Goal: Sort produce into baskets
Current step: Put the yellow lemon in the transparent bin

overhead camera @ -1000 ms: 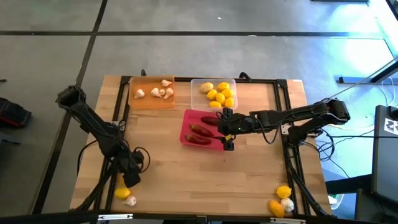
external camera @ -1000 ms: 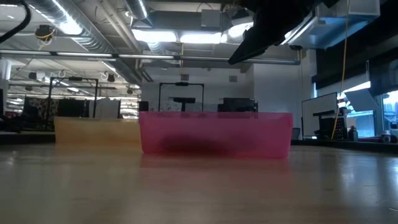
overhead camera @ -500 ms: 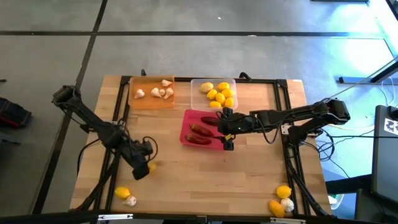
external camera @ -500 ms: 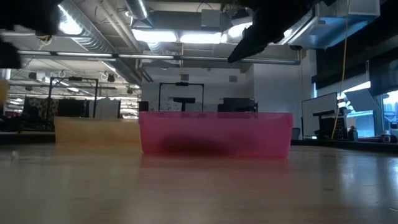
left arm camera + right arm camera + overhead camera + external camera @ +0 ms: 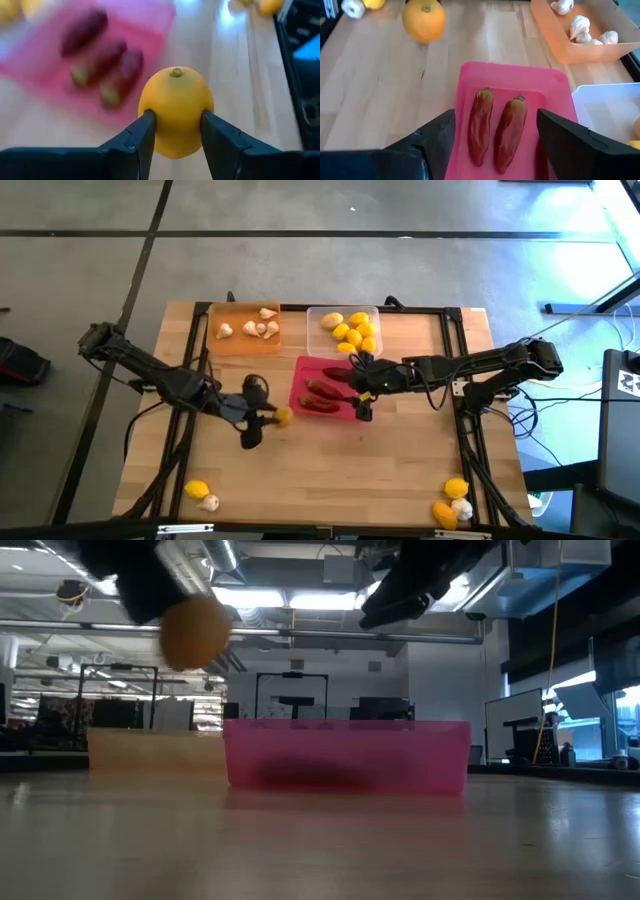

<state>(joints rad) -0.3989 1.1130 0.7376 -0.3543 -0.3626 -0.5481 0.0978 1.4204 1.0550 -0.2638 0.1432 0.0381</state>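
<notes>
The left gripper (image 5: 268, 418) hangs above the bench (image 5: 330, 470), just left of the pink tray (image 5: 300, 380), its fingers (image 5: 137, 142) pinching a smooth yellow-orange lemon (image 5: 175, 111) with a small stem nub. Dark red chili peppers (image 5: 497, 131) lie in the pink tray. The right gripper (image 5: 362, 380) hovers over that tray's right side, its fingers (image 5: 432, 145) spread and empty.

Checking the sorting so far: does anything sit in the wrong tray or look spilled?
Only a pale potato among the lemons stands out: garlic bulbs fill the orange tray, lemons the clear tray, chilies the pink tray.
</notes>
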